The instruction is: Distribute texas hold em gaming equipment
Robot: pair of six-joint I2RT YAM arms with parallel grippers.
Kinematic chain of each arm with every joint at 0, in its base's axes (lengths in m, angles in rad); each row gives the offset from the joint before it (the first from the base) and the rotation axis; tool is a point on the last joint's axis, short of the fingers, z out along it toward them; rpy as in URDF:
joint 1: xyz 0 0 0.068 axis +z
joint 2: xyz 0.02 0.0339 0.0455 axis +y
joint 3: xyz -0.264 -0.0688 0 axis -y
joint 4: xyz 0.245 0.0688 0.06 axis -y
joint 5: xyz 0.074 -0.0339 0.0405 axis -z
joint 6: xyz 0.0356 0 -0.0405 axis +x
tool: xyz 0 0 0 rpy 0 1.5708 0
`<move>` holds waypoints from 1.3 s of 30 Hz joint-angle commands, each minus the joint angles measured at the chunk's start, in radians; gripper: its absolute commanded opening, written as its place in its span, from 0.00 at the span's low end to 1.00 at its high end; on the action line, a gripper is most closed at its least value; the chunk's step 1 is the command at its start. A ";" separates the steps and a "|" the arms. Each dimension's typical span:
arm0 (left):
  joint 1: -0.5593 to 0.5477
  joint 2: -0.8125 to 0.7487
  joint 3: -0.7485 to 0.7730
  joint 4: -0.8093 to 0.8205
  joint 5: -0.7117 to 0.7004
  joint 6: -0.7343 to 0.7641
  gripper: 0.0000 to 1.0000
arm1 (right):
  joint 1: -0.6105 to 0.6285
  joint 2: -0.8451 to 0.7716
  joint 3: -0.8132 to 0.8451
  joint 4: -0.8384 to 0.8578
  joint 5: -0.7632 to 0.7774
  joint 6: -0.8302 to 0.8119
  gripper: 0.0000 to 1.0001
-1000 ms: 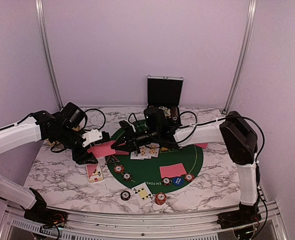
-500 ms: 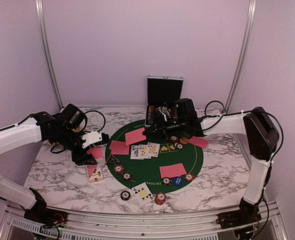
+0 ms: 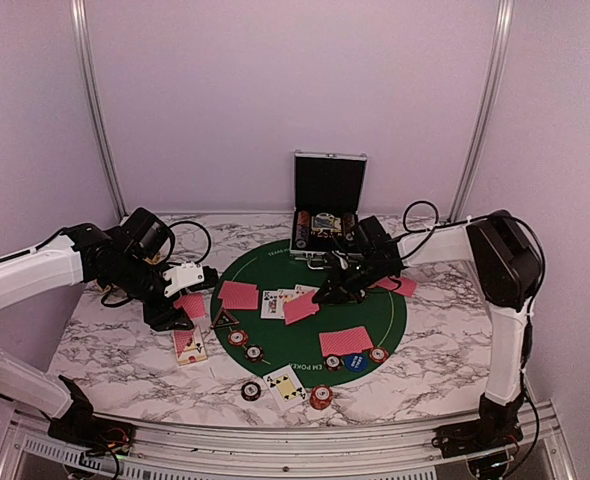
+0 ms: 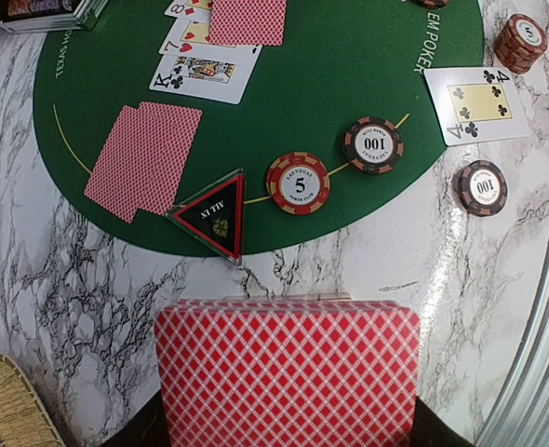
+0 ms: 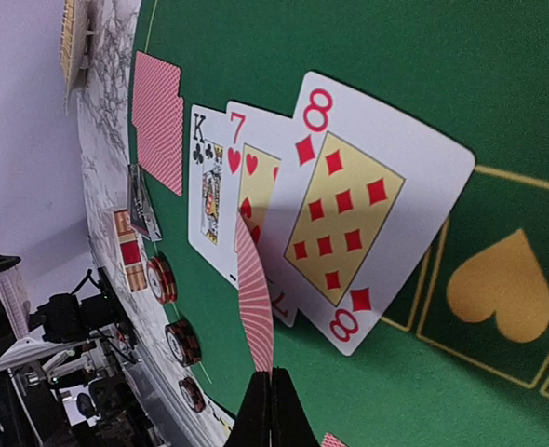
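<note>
My left gripper (image 3: 182, 303) grips a deck of red-backed cards (image 4: 288, 372) and holds it over the marble left of the green mat (image 3: 380, 318). My right gripper (image 3: 327, 295) is shut on the edge of one red-backed card (image 5: 256, 307), which it holds over the face-up king, seven and eight (image 5: 349, 205) in the middle of the mat. Face-down pairs lie at the mat's left (image 3: 239, 295), front (image 3: 346, 341) and right (image 3: 398, 285). A dark triangular token (image 4: 214, 214), chips (image 4: 298, 182) and a blue disc (image 3: 355, 363) lie along the mat's near edge.
An open metal case (image 3: 329, 190) with chips stands at the back of the mat. Face-up cards lie on the marble at the front (image 3: 286, 385) and left (image 3: 189, 345). More chips (image 3: 321, 397) sit near the front edge. A straw basket (image 4: 9, 410) is beside my left gripper.
My right gripper has left the deck at the left, swung back towards the case with a red-backed card, and now holds it over the face-up row. The left arm has not moved.
</note>
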 commanded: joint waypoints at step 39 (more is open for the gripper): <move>0.003 0.018 0.059 -0.014 0.047 -0.029 0.00 | 0.233 -0.087 0.154 0.233 0.029 0.190 0.70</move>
